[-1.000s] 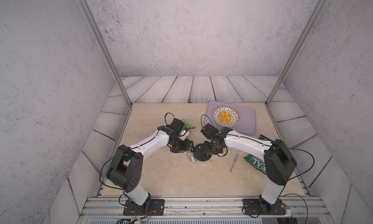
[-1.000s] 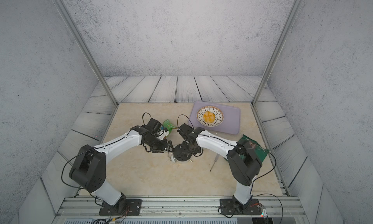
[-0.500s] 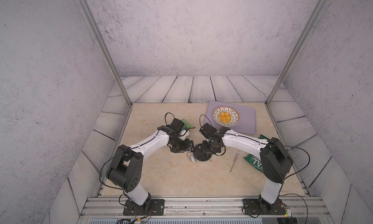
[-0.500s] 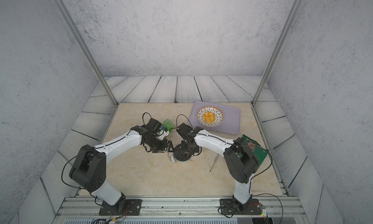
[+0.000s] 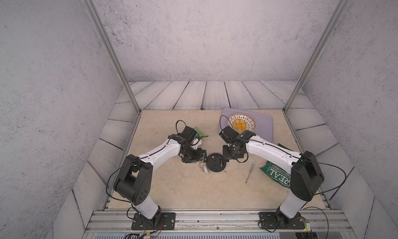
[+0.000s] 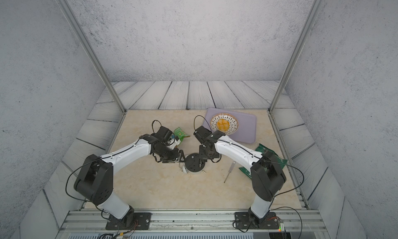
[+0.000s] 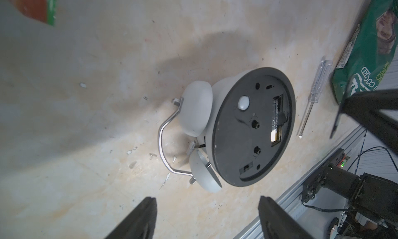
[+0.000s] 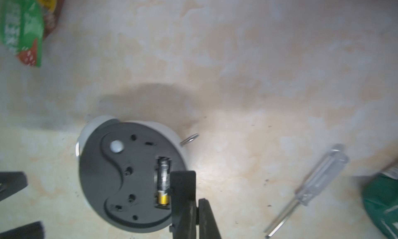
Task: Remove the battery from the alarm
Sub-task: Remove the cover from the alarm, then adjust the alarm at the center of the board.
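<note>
At the middle of the desk [image 5: 172, 184] the alarm [image 5: 216, 162] is lying face down, black back turned up, bells and wire handle on its left side. The battery [image 8: 163, 184] is sitting inside its open slot in that back, on the side nearer the right arm, gold end showing.

We are seeing the right end effector [image 8: 195, 197] clenched, jaws closed on the thin dark battery cover, which is hanging over the alarm's rim just beside the slot. Whether it is touching, we cannot tell.

The left end effector [image 7: 206, 203] is standing released, jaws wide, hovering just left of the alarm.

To the right a screwdriver [image 5: 250, 171] is lying near a green bag [image 5: 277, 175] — both apart from the alarm.
</note>
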Controlling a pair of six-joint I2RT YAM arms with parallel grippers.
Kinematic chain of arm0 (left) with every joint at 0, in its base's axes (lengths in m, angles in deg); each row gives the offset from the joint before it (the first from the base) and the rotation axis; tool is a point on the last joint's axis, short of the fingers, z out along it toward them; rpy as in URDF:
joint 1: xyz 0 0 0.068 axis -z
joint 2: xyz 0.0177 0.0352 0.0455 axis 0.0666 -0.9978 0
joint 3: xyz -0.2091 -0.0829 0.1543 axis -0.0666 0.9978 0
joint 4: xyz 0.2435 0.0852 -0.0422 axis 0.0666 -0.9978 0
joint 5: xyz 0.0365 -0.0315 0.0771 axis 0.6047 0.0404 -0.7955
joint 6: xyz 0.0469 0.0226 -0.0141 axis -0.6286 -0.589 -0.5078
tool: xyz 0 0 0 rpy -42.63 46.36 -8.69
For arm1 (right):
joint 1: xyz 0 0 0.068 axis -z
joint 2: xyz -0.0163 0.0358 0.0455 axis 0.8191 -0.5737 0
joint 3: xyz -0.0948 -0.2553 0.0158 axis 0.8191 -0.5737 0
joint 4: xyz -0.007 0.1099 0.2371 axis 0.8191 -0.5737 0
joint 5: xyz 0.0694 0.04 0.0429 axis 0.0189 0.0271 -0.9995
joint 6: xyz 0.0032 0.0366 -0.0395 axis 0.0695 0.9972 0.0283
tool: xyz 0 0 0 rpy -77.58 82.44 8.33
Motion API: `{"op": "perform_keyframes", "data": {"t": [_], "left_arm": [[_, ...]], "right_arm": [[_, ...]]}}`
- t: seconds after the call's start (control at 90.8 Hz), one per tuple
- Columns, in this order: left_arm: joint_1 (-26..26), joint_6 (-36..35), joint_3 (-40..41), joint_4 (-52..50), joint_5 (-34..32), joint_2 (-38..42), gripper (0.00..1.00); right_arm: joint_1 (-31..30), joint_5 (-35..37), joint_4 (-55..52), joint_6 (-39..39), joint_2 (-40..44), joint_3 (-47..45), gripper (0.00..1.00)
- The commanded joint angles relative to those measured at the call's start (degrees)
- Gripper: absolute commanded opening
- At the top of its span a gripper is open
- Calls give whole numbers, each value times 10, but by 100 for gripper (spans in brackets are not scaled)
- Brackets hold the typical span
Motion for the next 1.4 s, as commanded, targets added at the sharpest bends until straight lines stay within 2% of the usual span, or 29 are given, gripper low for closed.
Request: {"op": "perform_keyframes", "data": {"t": [0.0, 0.187, 0.363, 0.495, 0.561, 0.66, 0.749, 0.87, 1.024, 1.134, 1.387], "left_arm": [[1, -5, -6, -9, -4, -9, 81], [1, -7, -12, -16, -9, -11, 82], [1, -9, -23, -26, -10, -12, 82], [1, -17, -43, -35, -13, -18, 82], [1, -21, -51, -35, -14, -22, 82], [3, -30, -70, -24, -10, -29, 83], [7, -42, -100, -24, -7, -53, 81], [9, -43, -145, -19, 17, -105, 71], [14, -31, -186, -15, 31, -161, 67], [15, -26, -195, -17, 48, -187, 67], [12, 9, -123, -9, 60, -156, 65]], "right_arm": [[47, 5, 10, -40, 3, -52, 7], [67, -42, 78, -84, -82, -53, 10], [72, -36, 73, -114, -137, -19, 16], [72, -29, 23, -132, -90, -7, 39], [71, -33, 7, -126, -52, -12, 41], [71, -106, 26, -93, 18, -48, 40], [68, -220, 98, -39, 63, -112, 34], [65, -308, 222, 44, 83, -189, 32], [61, -355, 309, 102, 50, -229, 32], [59, -362, 338, 115, 26, -236, 32], [60, -376, 320, 84, -60, -132, 31]]}}
